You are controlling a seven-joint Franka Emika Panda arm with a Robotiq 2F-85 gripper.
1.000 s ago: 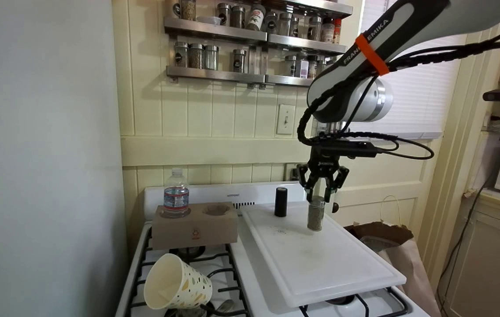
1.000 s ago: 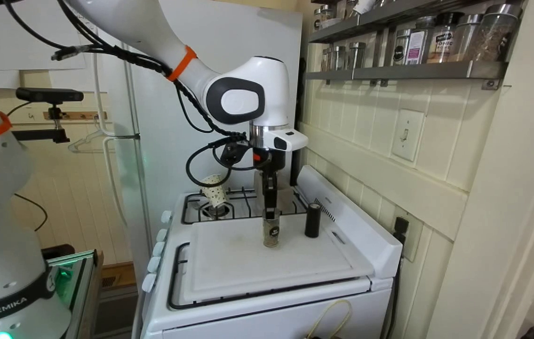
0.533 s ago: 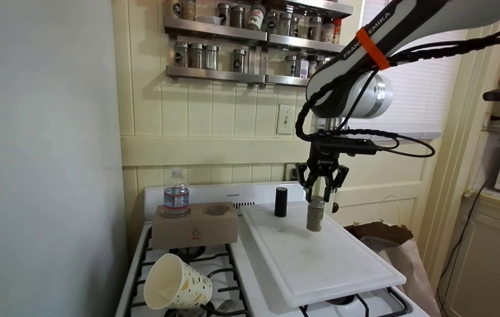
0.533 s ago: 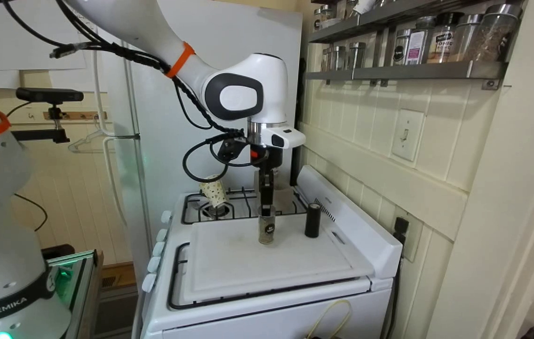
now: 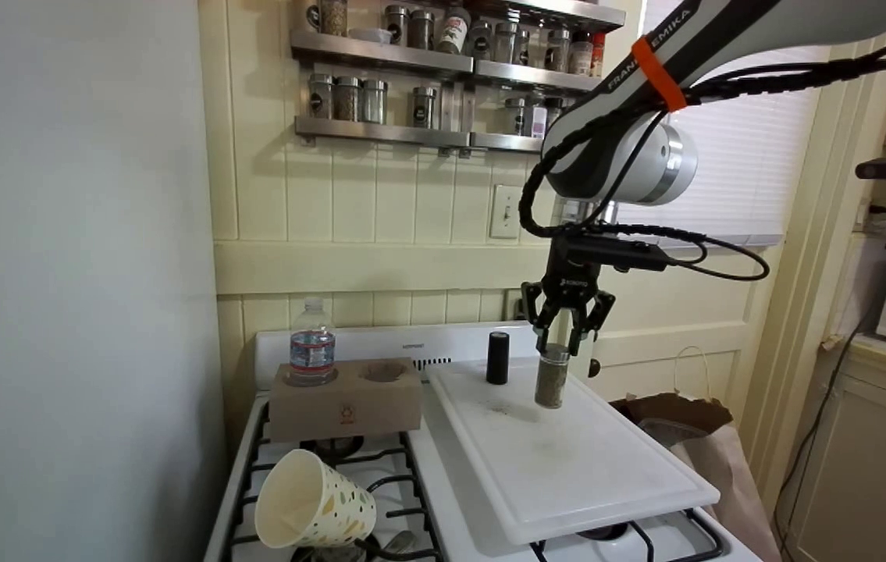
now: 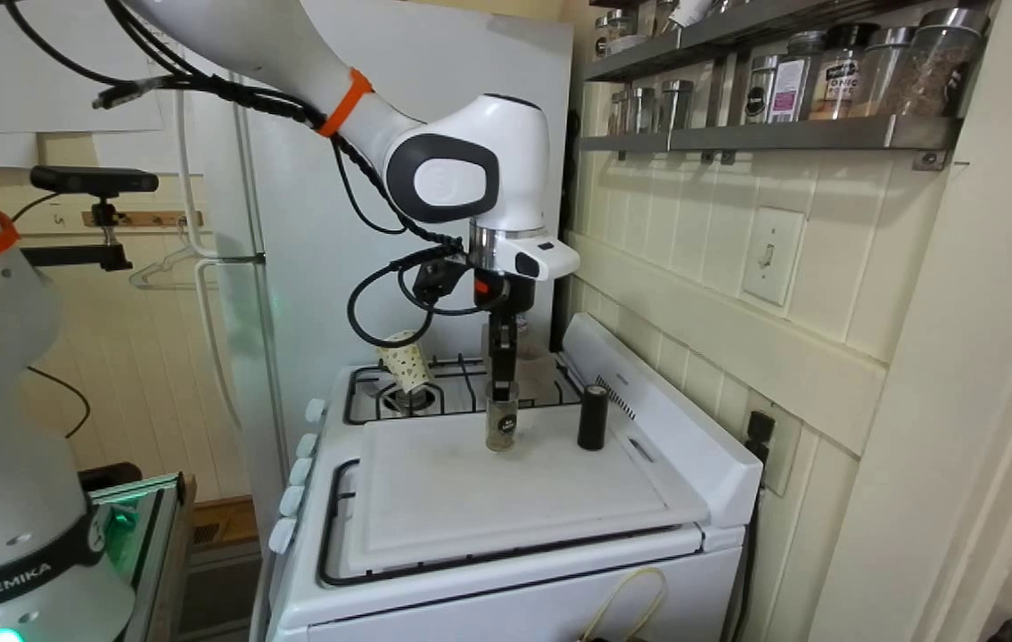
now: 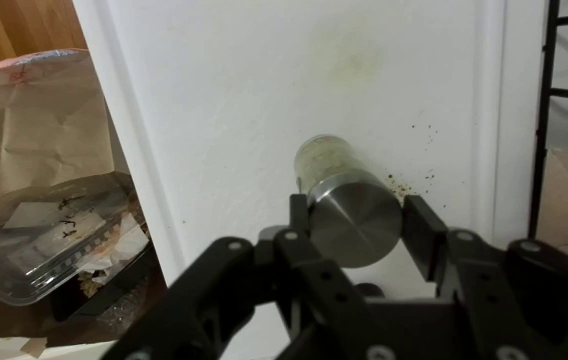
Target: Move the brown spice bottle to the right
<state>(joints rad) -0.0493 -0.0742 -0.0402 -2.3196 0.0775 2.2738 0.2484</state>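
The brown spice bottle [image 5: 550, 382], a glass jar with a metal cap and dull grey-brown contents, also shows in an exterior view [image 6: 500, 430] and in the wrist view [image 7: 323, 156]. My gripper [image 5: 559, 348] is shut on its cap; in the wrist view the gripper [image 7: 358, 216] has a finger pad on each side of the cap. The bottle hangs slightly tilted over the white cutting board [image 5: 575, 476]. It seems a little off the board, but the gap is hard to judge. The back of the cap's rim is partly hidden by the fingers.
A black bottle [image 5: 498, 359] stands close behind on the board, also in an exterior view [image 6: 593, 419]. A water bottle [image 5: 312, 347] sits in a cardboard holder [image 5: 345, 414]. A patterned cup [image 5: 318, 503] lies on the burners. A paper bag [image 7: 33, 125] stands beside the stove.
My gripper and the held bottle have risen a little and shifted slightly left in both exterior views, toward the burner side. The bottle has tilted slightly. The other objects have not moved.
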